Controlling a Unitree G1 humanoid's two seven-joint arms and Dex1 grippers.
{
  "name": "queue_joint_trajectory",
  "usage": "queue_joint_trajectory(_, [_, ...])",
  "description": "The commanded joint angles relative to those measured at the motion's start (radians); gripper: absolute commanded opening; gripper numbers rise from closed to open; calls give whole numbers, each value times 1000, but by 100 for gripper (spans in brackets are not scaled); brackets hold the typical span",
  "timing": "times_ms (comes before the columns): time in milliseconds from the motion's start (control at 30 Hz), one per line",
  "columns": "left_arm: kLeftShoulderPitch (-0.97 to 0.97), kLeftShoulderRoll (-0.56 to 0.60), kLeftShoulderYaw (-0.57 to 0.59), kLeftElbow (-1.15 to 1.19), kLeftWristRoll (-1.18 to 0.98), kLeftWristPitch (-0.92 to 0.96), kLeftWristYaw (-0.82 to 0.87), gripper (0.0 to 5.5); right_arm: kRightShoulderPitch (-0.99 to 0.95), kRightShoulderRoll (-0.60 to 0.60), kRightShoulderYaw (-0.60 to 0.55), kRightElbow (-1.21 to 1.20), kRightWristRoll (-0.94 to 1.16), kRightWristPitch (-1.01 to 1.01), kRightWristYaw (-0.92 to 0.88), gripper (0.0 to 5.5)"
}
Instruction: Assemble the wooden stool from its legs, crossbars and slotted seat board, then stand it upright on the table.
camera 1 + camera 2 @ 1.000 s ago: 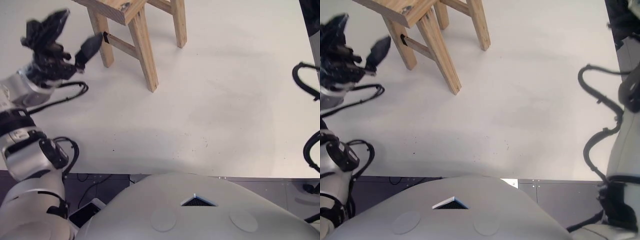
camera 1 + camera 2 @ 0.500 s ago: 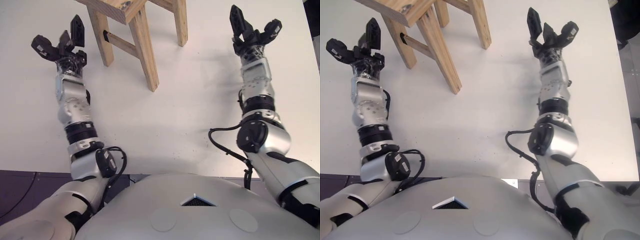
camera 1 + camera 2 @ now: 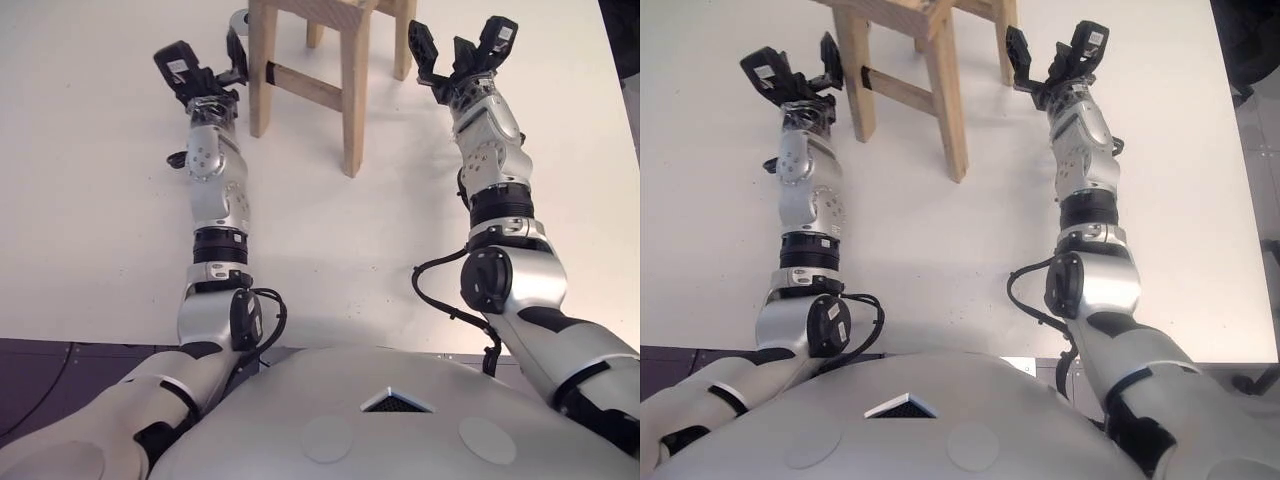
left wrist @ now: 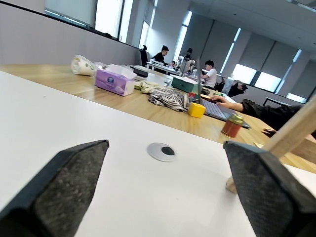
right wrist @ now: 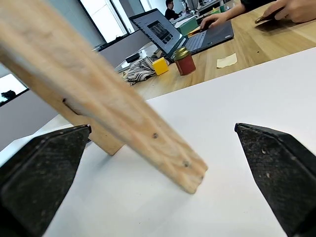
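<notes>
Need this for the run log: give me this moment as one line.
stool: upright on table | left fingers: open, empty, beside stool | right fingers: open, empty, beside stool

white table (image 3: 380, 230); wooden stool (image 3: 352, 100) stands on it, legs down.

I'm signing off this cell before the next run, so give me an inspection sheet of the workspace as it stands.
Surface: white table, with one grommet.
Job's things: stool assembled, upright on the table.
Clutter: tissue box, cloth, tin and laptop on the next desk.
Grippers: left gripper and right gripper open, either side of the stool, holding nothing.
Cables: black loops at both elbows.
Surroundings: office windows.
</notes>
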Motion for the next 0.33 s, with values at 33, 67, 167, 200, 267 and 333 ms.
queue_joint_trajectory(33, [30,43,30,74,54,-3,100,428,62,33,28,-23,-61,-20,-150,540])
queue_joint_trajectory(67, [28,54,29,80,68,-12,114,428,74,20,53,-29,-112,-44,-201,540])
queue_joint_trajectory(167, [22,63,7,94,134,-33,181,428,78,-45,106,-15,-242,-123,-320,540])
queue_joint_trajectory(200, [26,54,2,96,141,-55,193,428,70,-55,112,-10,-260,-135,-338,540])
queue_joint_trajectory(267, [56,15,-17,89,178,-134,248,428,65,-60,132,-30,-279,-157,-329,540])
queue_joint_trajectory(333, [85,-16,-35,100,215,-186,301,428,81,-43,131,-56,-248,-173,-295,540])
